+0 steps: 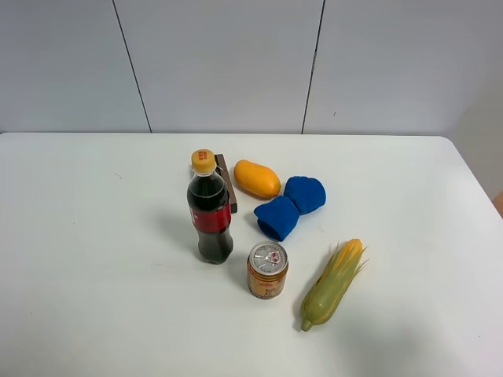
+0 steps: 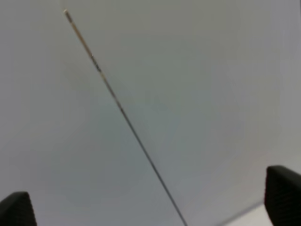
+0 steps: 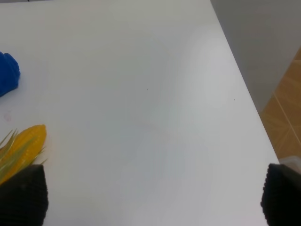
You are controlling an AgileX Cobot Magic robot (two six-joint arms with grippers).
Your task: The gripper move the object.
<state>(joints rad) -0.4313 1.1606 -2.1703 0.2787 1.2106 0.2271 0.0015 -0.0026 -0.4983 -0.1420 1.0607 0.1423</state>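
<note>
The blue fabric object (image 1: 290, 206) lies on the bench (image 1: 94, 236) beside the mango (image 1: 257, 178). Right tool (image 3: 150, 197), spread wide and empty (left (image 2: 150, 202) likewise), should straddle its pinched middle.

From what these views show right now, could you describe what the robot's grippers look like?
Only fingertips show. The left gripper has two plain black, blocky fingertips. The right gripper has black fingertips with a fine ribbed texture. No arms, cables or markings are visible; the exterior high view shows neither arm.
</note>
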